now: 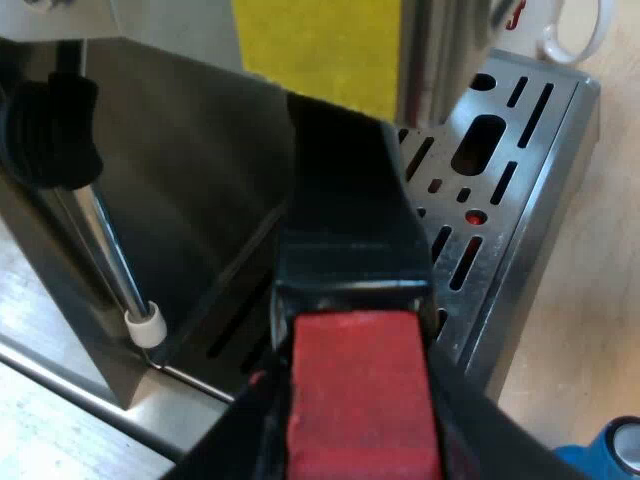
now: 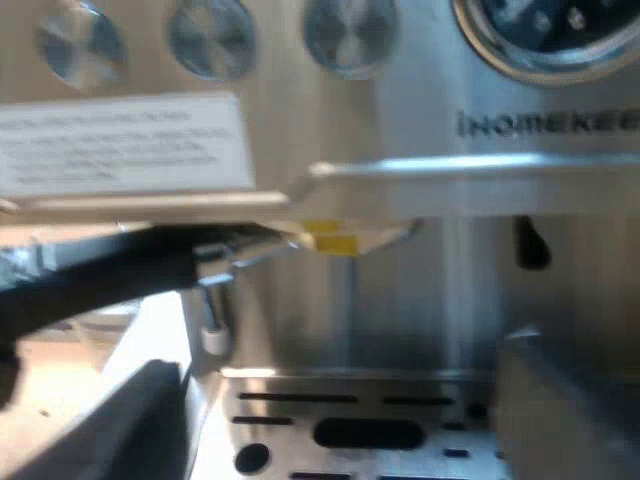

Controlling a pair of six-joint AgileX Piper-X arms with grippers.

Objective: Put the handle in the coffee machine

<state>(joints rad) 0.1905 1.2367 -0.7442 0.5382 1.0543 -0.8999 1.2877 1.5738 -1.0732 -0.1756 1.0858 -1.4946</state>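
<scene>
The holder's dark handle (image 1: 345, 200) ends in a red block (image 1: 360, 390), and my left gripper (image 1: 365, 445) is shut on it at that red end. The handle reaches in under the espresso machine's (image 1: 180, 180) head, above the slotted drip tray (image 1: 520, 130). In the right wrist view the same dark handle (image 2: 100, 275) runs toward the underside of the machine's head, its metal end (image 2: 245, 250) beside a yellow tag (image 2: 330, 240). My right gripper (image 2: 340, 440) faces the machine's front (image 2: 420, 90) over the drip tray (image 2: 370, 400), open with nothing between its fingers.
A steam wand with a white tip (image 1: 145, 325) hangs beside the handle, under a black knob (image 1: 50, 130). A white mug (image 1: 575, 30) stands past the drip tray. A blue tamper (image 1: 610, 455) sits on the wooden table by the tray. Knobs (image 2: 210, 40) and a gauge (image 2: 560, 30) line the machine's front.
</scene>
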